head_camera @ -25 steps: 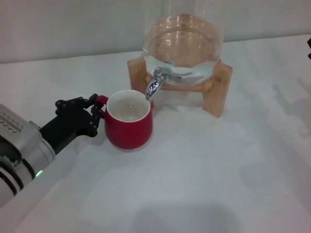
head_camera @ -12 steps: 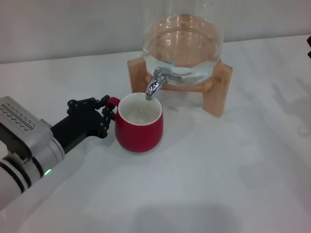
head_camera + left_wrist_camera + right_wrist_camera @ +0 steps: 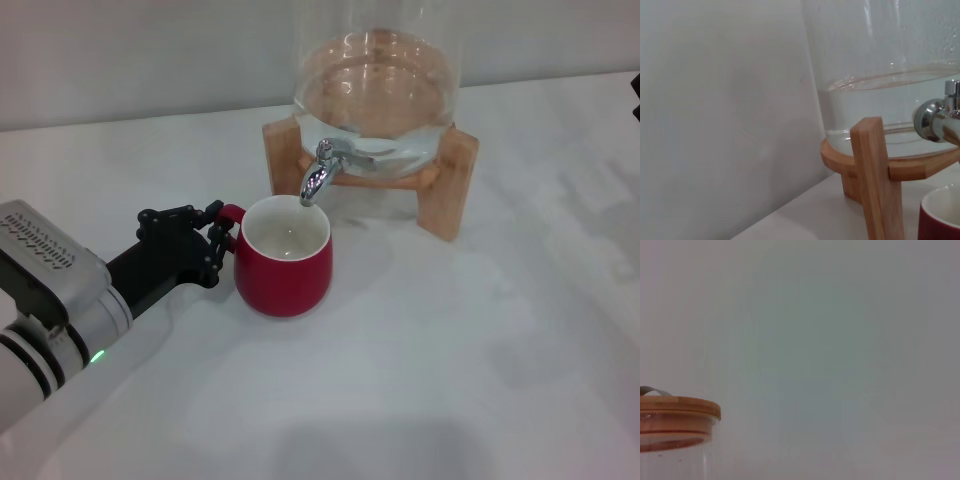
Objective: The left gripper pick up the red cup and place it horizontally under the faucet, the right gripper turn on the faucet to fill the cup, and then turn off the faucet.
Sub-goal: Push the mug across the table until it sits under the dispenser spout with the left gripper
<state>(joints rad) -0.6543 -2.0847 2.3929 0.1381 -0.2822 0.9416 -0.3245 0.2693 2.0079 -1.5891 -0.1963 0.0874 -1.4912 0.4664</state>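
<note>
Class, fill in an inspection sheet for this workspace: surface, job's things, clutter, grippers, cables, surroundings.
Surface: white table, dry as far as seen.
Job's things: red cup upright under the faucet, which sits on a glass dispenser holding water; no stream visible.
Clutter: nothing seen.
Grippers: left gripper, its fingers shut on the cup's handle; right gripper out of sight.
Cables: nothing seen.
Surroundings: plain pale wall behind; wooden stand under the dispenser.
</note>
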